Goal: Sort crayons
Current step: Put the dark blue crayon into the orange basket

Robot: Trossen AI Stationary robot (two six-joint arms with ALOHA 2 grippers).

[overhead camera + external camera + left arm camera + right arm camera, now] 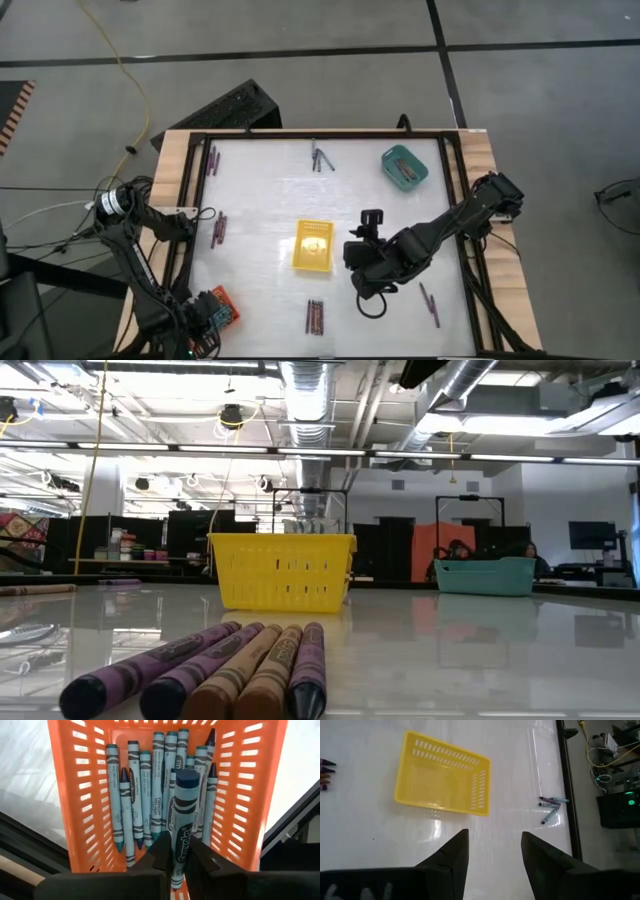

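At the worktop's (270, 190) near-left corner, the left gripper (176, 862) is hovering over the orange tray (222, 306), its fingers clamped on one blue crayon (181, 820). That crayon is pointing down into the tray, directly above the blue crayons (140, 795) already lying there, so it is probably being positioned for release among its own colour. Along the left side, a small group of purple crayons (218, 230) and a nearer group that includes brown are waiting unsorted. Near the front centre, a mixed row of purple and brown crayons (215, 675) is lying side by side. Behind it, the yellow tray (312, 245) is sitting mid-worktop; it appears empty, though its floor is not fully visible. Just right of this tray, the right gripper (492, 852) is hanging above bare worktop with its fingers apart and holding nothing. Farther right, a purple pair (430, 303) is lying near the front edge, and the teal tray (404, 167) is standing at the far right.
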